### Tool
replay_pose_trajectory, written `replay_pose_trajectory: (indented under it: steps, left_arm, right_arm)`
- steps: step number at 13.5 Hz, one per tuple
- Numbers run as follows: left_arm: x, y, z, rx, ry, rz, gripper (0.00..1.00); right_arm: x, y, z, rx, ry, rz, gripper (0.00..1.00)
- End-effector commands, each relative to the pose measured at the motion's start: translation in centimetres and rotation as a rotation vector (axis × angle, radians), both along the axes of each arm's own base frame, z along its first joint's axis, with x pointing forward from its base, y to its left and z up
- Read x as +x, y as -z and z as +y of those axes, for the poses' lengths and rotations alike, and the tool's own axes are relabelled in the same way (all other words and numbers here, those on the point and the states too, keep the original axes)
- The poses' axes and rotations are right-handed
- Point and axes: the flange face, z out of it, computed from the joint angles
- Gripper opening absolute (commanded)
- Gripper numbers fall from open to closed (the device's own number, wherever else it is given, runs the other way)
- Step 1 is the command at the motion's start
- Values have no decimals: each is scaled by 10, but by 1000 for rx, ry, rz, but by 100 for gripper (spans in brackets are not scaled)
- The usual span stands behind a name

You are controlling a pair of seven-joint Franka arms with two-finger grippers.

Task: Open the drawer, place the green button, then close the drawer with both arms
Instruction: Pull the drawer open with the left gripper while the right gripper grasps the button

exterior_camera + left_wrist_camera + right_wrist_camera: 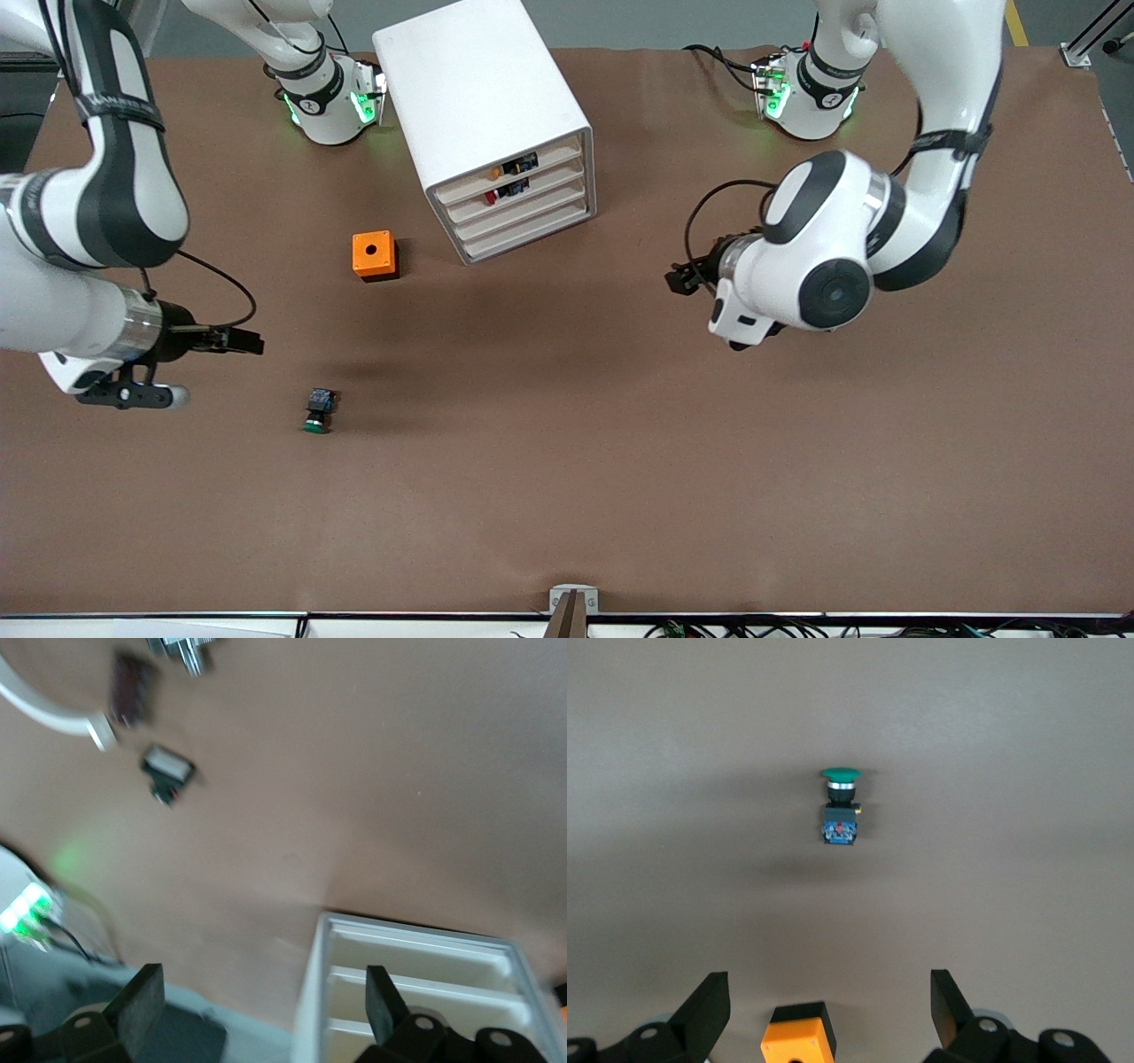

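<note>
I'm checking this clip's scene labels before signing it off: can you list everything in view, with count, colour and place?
button: one, green cap, black body, blue part; lying on its side on the table, nearer to the front camera than the cube.
cube: one, orange with a round hole on top; beside the drawer cabinet, toward the right arm's end.
drawer cabinet: one, white, four drawers all closed; small parts show in the upper two.
table: one, brown.
right gripper: black, open, over bare table near the button.
left gripper: black, open, in front of the cabinet's drawers.
</note>
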Motion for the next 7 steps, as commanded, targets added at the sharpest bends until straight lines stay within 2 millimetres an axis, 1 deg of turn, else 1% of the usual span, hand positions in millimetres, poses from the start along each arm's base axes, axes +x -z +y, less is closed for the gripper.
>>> replay_pose_trajectory:
  steps: [1,3,4,5,7]
  left_arm:
    - [5,35,-37,86,-158,122,100]
    - [-2,68,-64,190,-306,206,100]
    - [-1,83,-74,232,-395,239,100]
    - [-1,97,-80,264,-467,279,100]
    - [-5,134,-88,346,-626,430,100]
  right_arm:
    - [6,41,6,10,20,34,100]
    - [15,85,4,3,96,40,100]
    - [18,104,6,-4,133,40,100]
    - [20,120,12,-9,162,41,100]
    - [25,162,12,-11,198,37,100]
